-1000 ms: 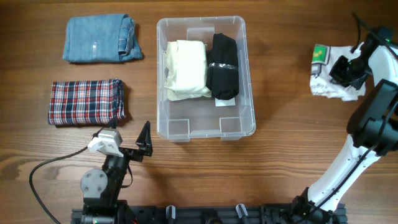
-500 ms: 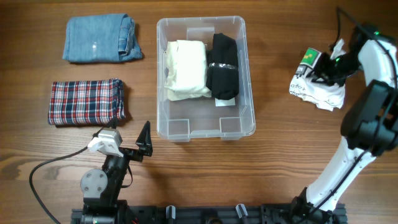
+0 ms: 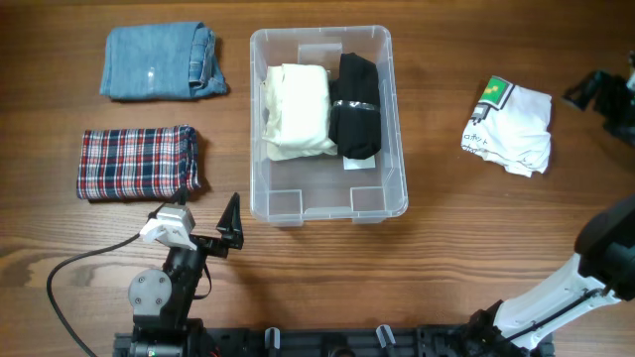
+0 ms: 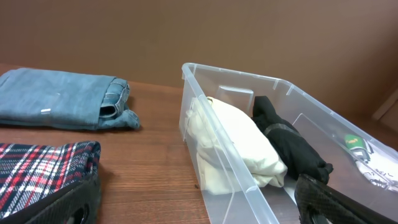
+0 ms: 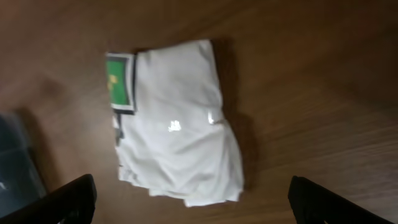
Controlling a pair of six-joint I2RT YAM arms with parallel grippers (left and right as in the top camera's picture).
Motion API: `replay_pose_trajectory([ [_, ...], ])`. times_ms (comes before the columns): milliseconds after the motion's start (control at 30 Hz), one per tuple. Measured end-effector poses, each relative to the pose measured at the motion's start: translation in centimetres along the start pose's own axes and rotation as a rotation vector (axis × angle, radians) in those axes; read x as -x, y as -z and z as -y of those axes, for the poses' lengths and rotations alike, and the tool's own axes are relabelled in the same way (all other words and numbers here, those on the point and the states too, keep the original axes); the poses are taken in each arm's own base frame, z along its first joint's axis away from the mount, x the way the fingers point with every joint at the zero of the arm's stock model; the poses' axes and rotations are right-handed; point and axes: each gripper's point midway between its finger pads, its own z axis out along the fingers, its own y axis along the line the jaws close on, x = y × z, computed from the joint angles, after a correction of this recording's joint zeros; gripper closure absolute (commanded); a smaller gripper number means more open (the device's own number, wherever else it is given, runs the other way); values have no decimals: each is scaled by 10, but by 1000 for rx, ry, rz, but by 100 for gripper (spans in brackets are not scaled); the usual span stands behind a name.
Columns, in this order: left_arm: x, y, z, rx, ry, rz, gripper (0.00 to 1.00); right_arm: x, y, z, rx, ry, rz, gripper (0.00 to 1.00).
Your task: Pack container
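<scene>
A clear rectangular plastic storage bin (image 3: pixel 319 34) stands at the middle of the brown wooden desk (image 3: pixel 446 248), long side running away from us. Inside it we see a folded cream garment (image 3: pixel 298 109) on the left and a rolled black garment with a shiny band (image 3: pixel 358 104) on the right, the two lying side by side and touching. The near end of the bin's floor is bare.

Well to the left of the bin lie a folded blue denim piece (image 3: pixel 159 61) at the far side and a folded red plaid cloth (image 3: pixel 137 162) nearer the robot.

To the right of the bin, apart from it, a folded white garment with a green printed patch (image 3: pixel 508 126) rests flat on the desk.

The right tool (image 3: pixel 585 91) sits at the desk's right edge, beside the white garment and not touching it; its wrist camera shows both fingers spread wide with nothing between them.

The left tool (image 3: pixel 229 230) is held well above the desk near the bin's front left corner, fingers likewise spread wide and empty.
</scene>
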Motion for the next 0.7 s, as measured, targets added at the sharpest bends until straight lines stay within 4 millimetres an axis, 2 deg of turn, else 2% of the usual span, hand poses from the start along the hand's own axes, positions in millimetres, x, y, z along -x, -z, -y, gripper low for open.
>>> replay_pose_trajectory([
  [100,0,0,0,0,0,0,0,-10,-14,8,35,20,-38,0],
  [467,0,0,0,0,0,0,0,-38,-73,11,166,38,-181,0],
  [700,0,0,0,0,0,0,0,-54,-103,16,205,15,-249,0],
])
